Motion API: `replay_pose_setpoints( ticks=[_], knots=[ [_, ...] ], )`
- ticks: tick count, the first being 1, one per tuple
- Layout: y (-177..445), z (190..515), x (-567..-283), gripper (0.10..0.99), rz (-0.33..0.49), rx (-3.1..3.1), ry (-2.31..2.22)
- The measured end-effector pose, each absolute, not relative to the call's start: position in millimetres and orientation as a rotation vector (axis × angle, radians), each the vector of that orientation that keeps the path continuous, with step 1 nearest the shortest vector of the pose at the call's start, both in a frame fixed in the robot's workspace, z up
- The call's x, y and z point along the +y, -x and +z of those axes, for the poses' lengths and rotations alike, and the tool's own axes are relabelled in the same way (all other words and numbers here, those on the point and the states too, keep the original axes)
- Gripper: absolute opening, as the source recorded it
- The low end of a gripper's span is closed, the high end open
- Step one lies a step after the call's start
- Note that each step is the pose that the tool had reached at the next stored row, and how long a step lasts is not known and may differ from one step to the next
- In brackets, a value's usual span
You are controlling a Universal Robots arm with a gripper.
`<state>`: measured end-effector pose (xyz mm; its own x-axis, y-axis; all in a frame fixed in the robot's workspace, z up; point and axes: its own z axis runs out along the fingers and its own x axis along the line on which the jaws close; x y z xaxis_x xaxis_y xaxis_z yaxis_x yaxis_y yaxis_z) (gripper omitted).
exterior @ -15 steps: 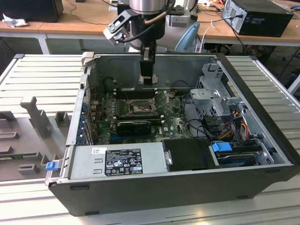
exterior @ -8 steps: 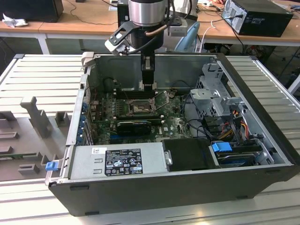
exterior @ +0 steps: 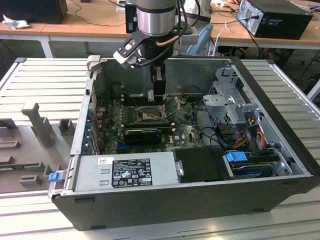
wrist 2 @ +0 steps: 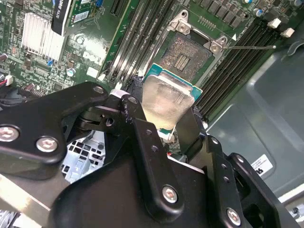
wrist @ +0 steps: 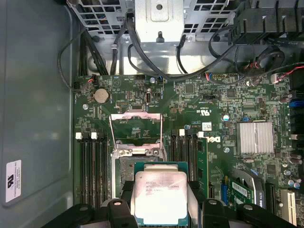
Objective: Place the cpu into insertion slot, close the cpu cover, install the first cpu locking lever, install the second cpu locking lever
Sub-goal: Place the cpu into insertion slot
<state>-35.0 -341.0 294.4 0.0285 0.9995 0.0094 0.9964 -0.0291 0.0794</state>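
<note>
The gripper (wrist: 160, 192) is clamped on the cpu (wrist: 160, 198). Its two black fingers (wrist 2: 142, 128) press on opposite edges of the chip, and the pale metal top is free between them. In both wrist views the cpu is held above the green motherboard (wrist: 223, 109), just beside the insertion slot (wrist 2: 186, 53) and partly over its near edge. It is not seated. The dark contact field of the slot is bare in the second wrist view.

In the first wrist view the cpu cover (wrist: 135, 127) is open, swung back from the slot to the far side, and its window shows the board beneath. A thin metal lever (wrist 2: 249, 47) reaches out from one corner of the slot frame, across the memory slots (wrist 2: 242, 57).

Long black memory slots run on both sides of the socket. Further out on the board are a round coin battery (wrist: 100, 96) and a silvery finned heat sink (wrist: 255, 137).

In the exterior view the arm (exterior: 156, 17) comes down from above into the open computer case (exterior: 175, 205), over the middle of the board. A black expansion card (exterior: 142, 134) lies just in front of the socket. A grey power supply (exterior: 125, 170) fills the near side of the case. A metal drive cage (exterior: 227, 97) with cables stands at the exterior view's right. The case lies on a grey ribbed table (exterior: 45, 82).
</note>
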Motion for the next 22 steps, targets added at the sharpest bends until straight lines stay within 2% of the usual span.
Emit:
replay_pose_setpoints(
  ticks=[22],
  knots=[
    [35.8,246.0,-336.5,0.525,0.099,2.222,-2.155]
  ],
)
